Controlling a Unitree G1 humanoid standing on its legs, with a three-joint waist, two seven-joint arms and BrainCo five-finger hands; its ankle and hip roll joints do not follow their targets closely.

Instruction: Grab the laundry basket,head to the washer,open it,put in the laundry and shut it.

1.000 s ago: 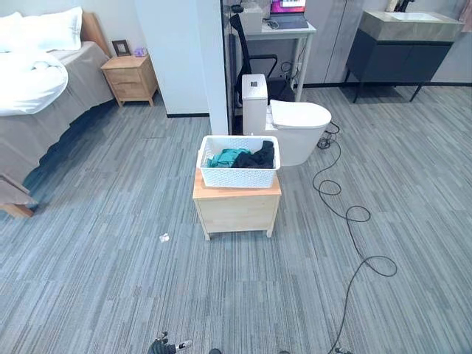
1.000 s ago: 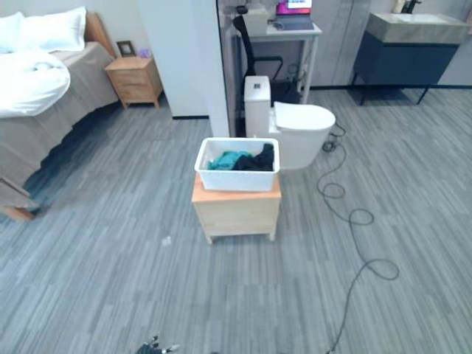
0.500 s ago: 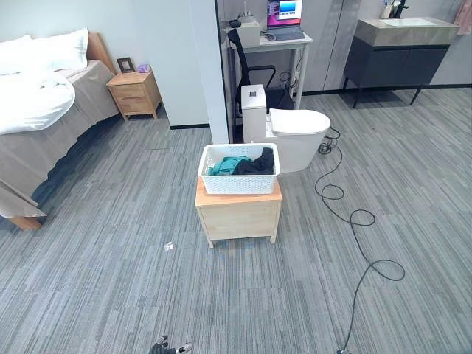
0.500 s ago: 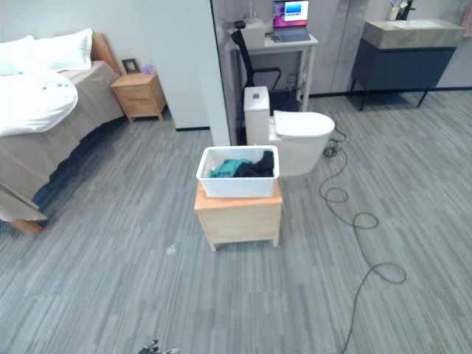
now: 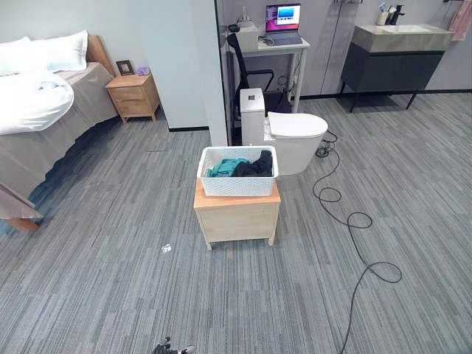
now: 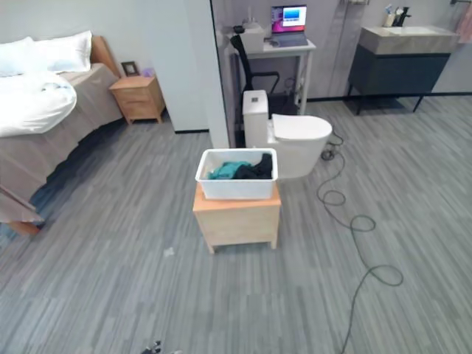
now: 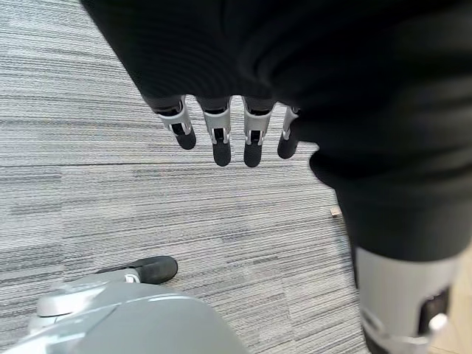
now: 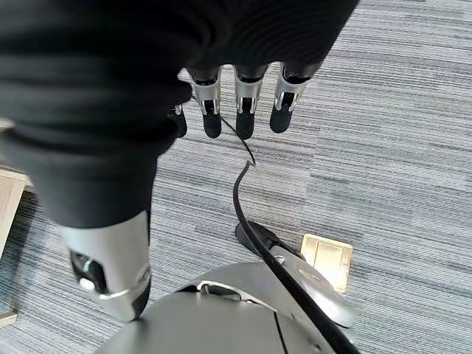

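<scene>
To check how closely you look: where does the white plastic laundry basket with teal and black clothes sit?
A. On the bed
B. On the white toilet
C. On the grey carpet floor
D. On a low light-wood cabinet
D: the white plastic laundry basket rests on top of the low light-wood cabinet, in front of the white toilet.

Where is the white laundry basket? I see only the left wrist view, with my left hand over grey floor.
Observer: The white perforated plastic laundry basket stands ahead of you on a low light-wood cabinet.
Operator: Is laundry inside it?
Observer: Yes, a teal cloth and a black cloth lie inside.
Operator: What is my right hand doing?
Observer: The right hand hangs over the floor with straight fingers and holds nothing.
</scene>
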